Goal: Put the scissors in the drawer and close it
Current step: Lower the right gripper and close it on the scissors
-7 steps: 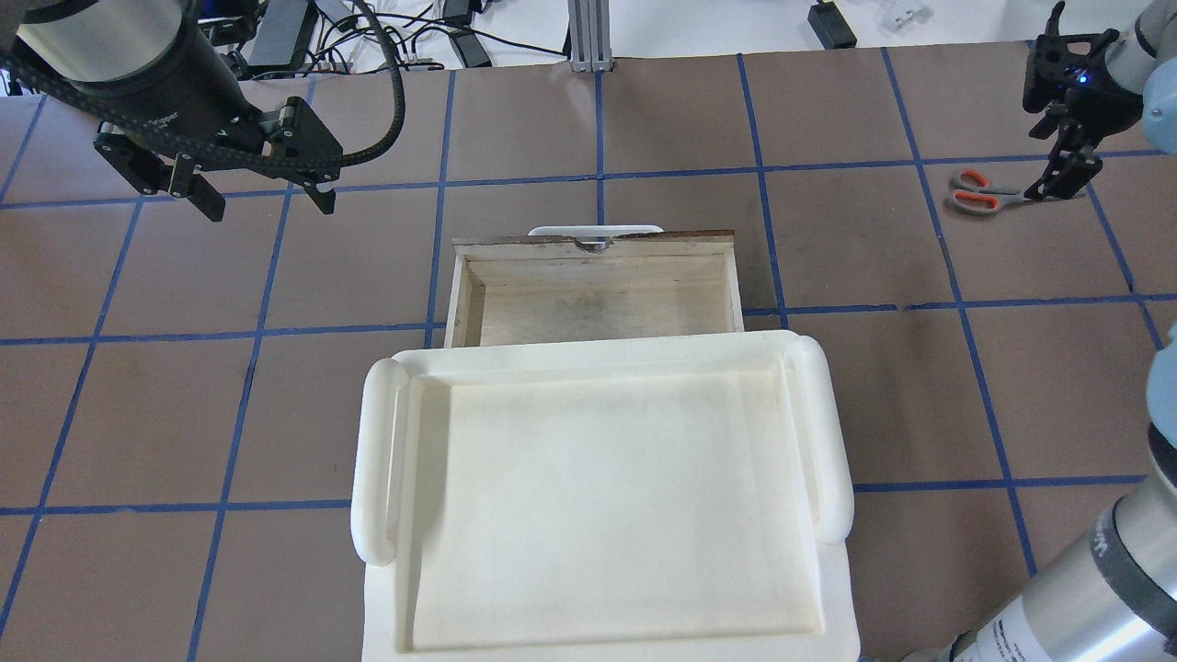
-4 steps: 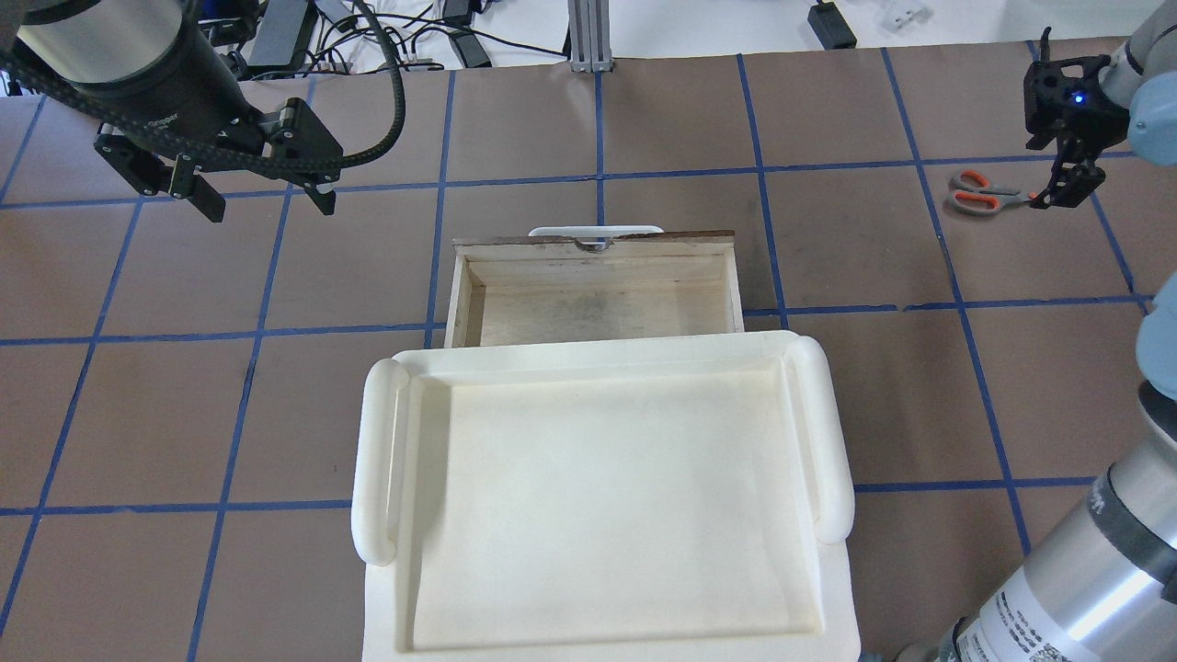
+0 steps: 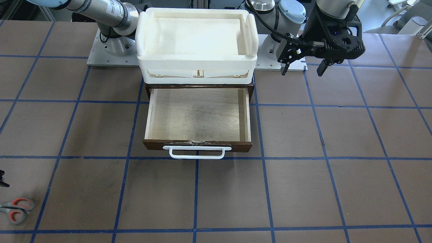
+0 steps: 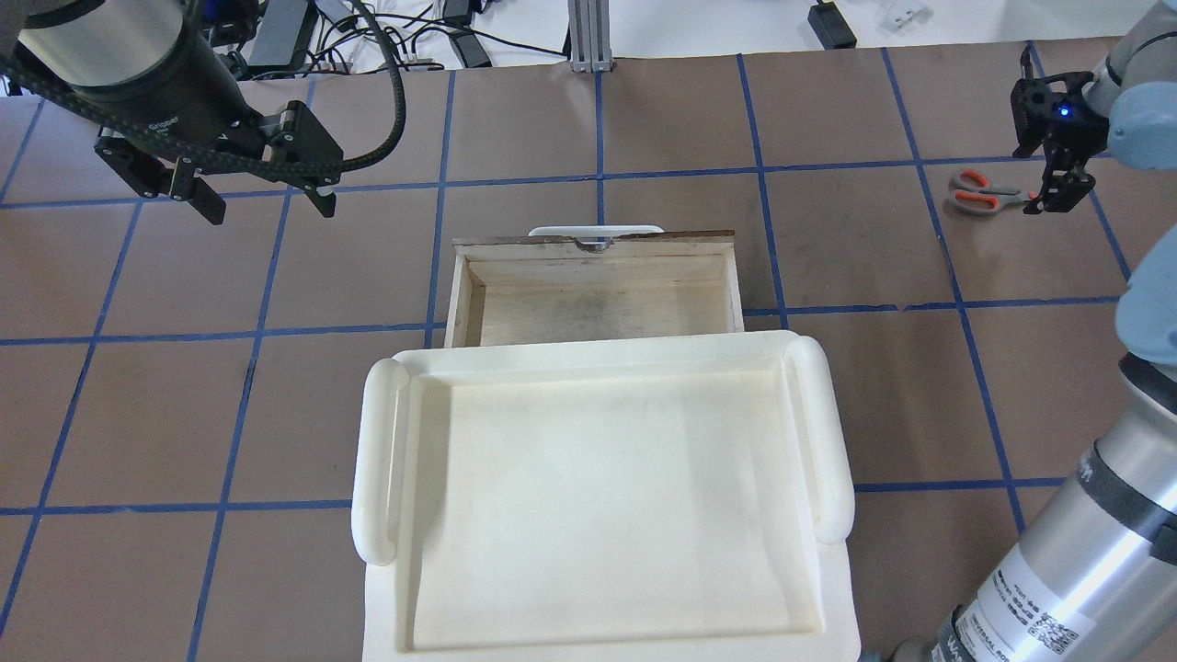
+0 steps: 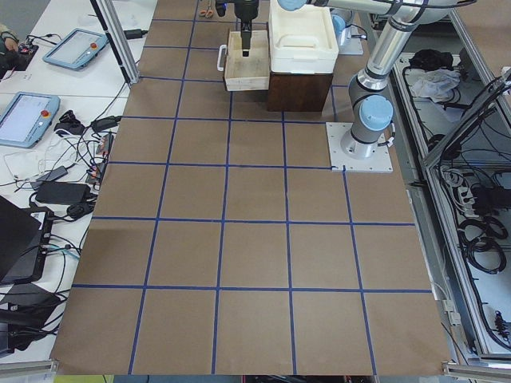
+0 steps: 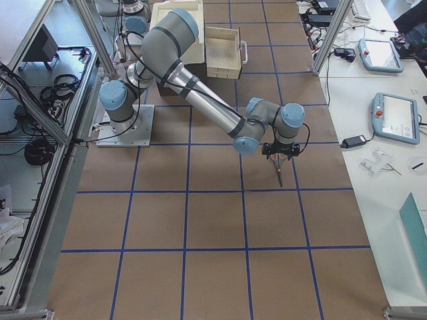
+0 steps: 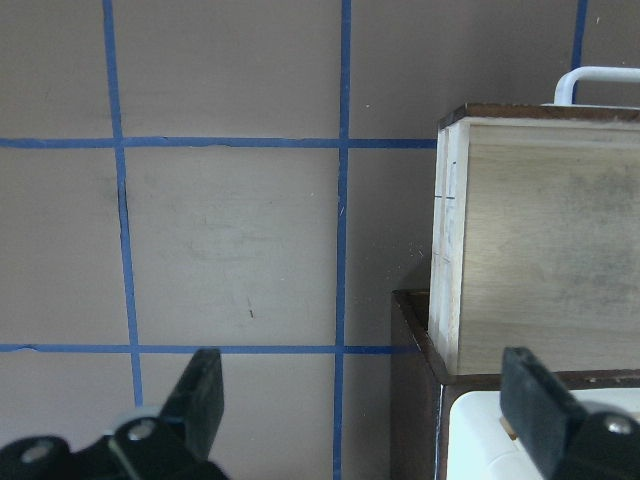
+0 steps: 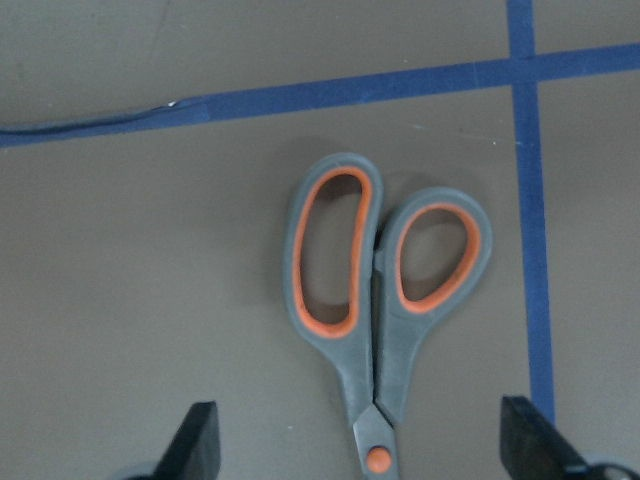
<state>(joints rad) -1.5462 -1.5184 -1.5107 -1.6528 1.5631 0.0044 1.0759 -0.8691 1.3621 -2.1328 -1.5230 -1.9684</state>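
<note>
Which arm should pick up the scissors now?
Right. The right gripper hovers open directly above the scissors, its fingers on either side of them in the wrist view. The left gripper, also open, sits on the far side of the drawer, far from them.

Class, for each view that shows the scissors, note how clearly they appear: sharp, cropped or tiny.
Right wrist view: scissors sharp, evenly lit, blades cropped at the bottom edge. Front-facing view: only handles, cut by the left edge. Overhead view: small, blade tips hidden behind the right gripper.
</note>
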